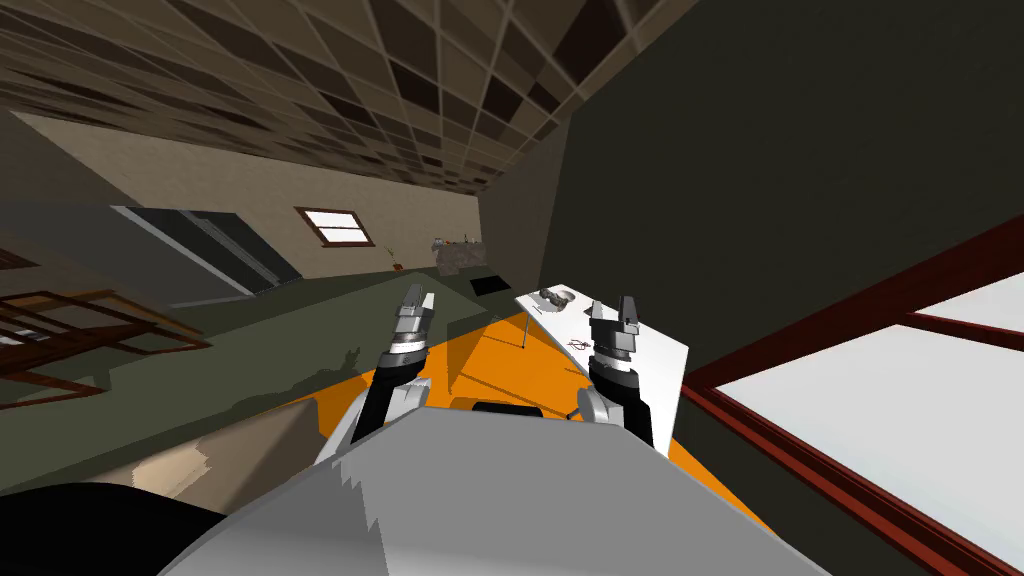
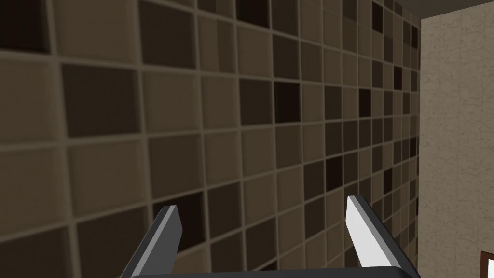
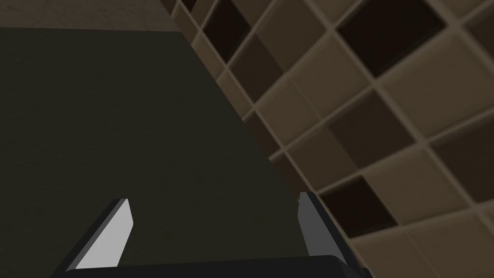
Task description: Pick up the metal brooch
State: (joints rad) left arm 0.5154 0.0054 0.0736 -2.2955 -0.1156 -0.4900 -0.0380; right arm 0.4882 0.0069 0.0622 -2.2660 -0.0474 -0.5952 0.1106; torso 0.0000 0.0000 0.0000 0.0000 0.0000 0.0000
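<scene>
Both arms are raised ahead of the torso, forearms upright and side by side, grippers pointing upward. Left gripper (image 1: 418, 297): fingers (image 2: 170, 227) spread apart, nothing between them. Right gripper (image 1: 625, 308): fingers (image 3: 120, 227) likewise apart and empty. The right arm stands in front of a white table (image 1: 655, 350), whose visible leg rests on an orange rug (image 1: 490, 355). The brooch (image 1: 578, 344), seen as a small dark item, lies on the tabletop near the long edge beside the rug, about midway along. Neither gripper touches it. A grey object (image 1: 555, 297), too small to identify, sits at the table's far end.
</scene>
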